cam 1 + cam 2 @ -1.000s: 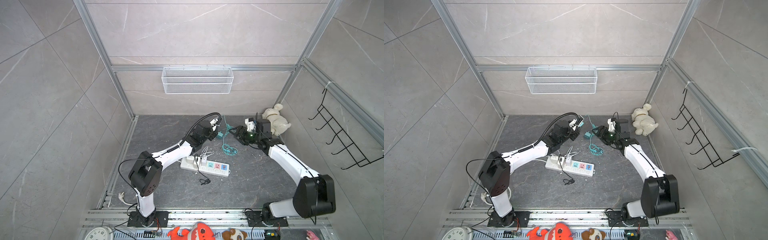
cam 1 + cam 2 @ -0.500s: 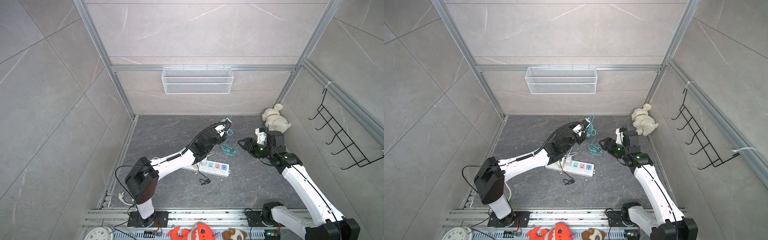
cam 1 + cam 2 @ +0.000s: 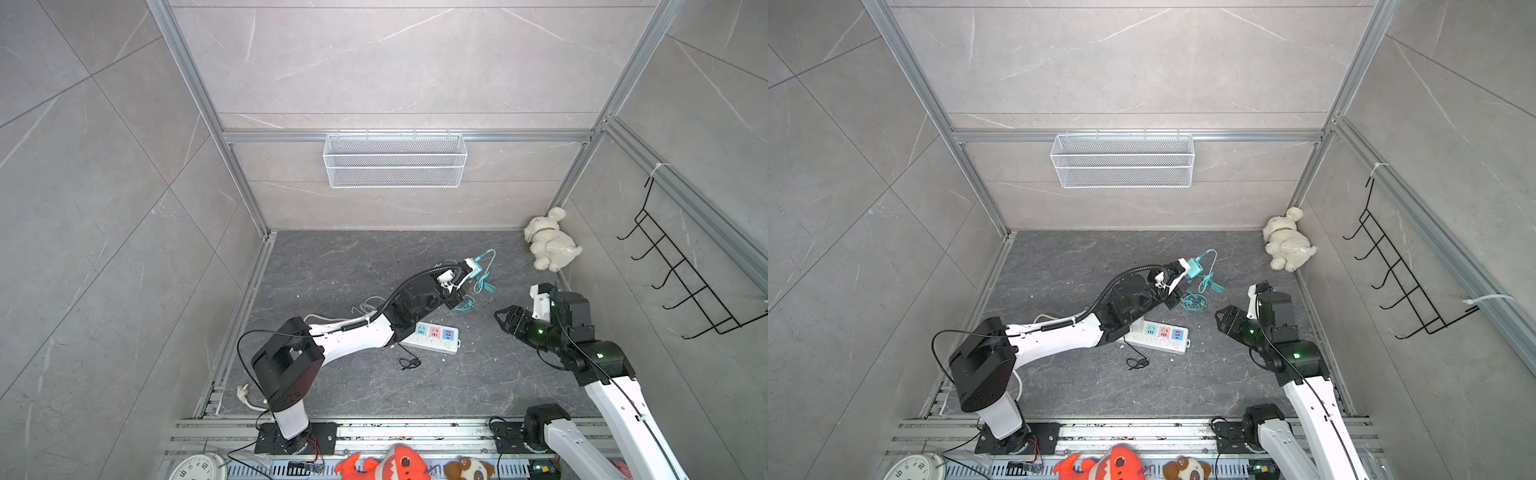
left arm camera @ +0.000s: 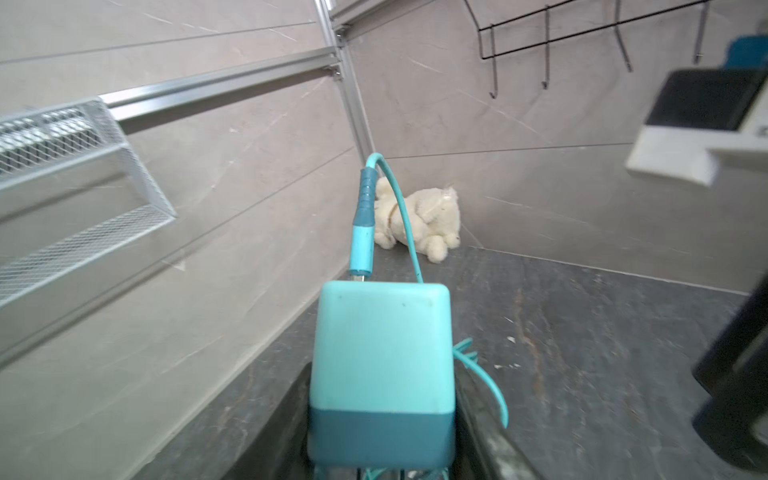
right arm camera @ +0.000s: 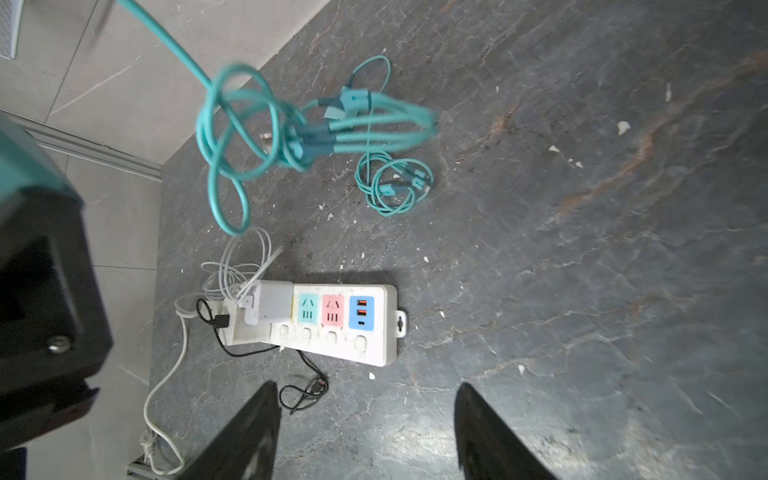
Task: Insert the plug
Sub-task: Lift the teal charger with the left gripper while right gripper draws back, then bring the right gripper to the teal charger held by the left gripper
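From my seat, the left arm (image 3: 353, 338) and right arm (image 3: 619, 399) match: glossy white links between boxy black joint housings. A ribbed black conduit (image 3: 415, 275) runs along the left one; a thin black cable (image 3: 631, 401) trails the right, where green lights (image 3: 539, 331) glow. The right gripper (image 5: 365, 386) has tapered black fingers (image 5: 245, 436).

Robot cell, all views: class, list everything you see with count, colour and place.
plugs: two, teal, one in the left gripper, one on the floor
cables: two, teal, one hanging from the held plug, one coiled on the floor
power strip: one, white, mid-floor
charger: one, white, plugged into the power strip
white cord: one, white, by the charger
thin cord: one, black, beside the power strip
plush dog: one, cream, back right corner
basket: one, white wire, back wall
hook rack: one, black, right wall
clock: one, white, front edge
plush toys: two, red and brown, front edge
left gripper: shut on one plug
right gripper: open, empty
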Controlling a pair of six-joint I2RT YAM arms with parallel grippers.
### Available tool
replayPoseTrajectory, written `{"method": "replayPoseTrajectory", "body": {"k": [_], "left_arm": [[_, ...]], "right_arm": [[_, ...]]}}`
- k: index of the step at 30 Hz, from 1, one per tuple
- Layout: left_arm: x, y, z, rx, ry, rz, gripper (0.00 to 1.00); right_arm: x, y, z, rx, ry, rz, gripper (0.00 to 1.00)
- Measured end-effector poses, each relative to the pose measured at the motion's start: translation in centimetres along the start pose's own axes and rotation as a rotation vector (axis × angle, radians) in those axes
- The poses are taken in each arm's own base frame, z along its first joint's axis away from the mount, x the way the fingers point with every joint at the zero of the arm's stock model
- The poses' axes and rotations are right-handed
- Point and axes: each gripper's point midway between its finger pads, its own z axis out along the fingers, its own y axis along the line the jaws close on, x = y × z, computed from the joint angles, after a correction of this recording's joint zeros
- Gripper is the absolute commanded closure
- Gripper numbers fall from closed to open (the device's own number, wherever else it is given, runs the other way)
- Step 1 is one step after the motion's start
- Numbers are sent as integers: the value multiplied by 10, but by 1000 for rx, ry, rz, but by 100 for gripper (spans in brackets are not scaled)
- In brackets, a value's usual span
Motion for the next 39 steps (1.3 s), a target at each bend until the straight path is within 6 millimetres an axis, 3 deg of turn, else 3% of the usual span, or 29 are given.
{"method": "replayPoseTrajectory", "body": {"k": [5, 10, 18, 24, 28, 32, 35, 39], "left_arm": [[30, -26, -17, 84, -18, -2, 89], [41, -37, -40, 125, -50, 1, 90], [27, -40, -81, 141, -154, 13, 90], [34, -39, -92, 135, -176, 24, 91], [43, -40, -99, 132, -168, 31, 91], [48, -41, -105, 133, -162, 42, 92], [45, -41, -113, 129, -173, 57, 92], [39, -39, -121, 122, -193, 74, 92]], "right_arm": [[0, -9, -5, 62, 14, 1, 33], [-18, 4, 1, 40, 17, 10, 34], [-68, 77, 23, -214, 47, 32, 40], [-87, 150, 8, -415, 66, -64, 42], [-83, 191, -8, -537, 103, -138, 45], [-64, 216, -11, -594, 186, -219, 45], [-43, 220, -12, -603, 257, -277, 46], [-20, 210, -16, -589, 334, -334, 47]]}}
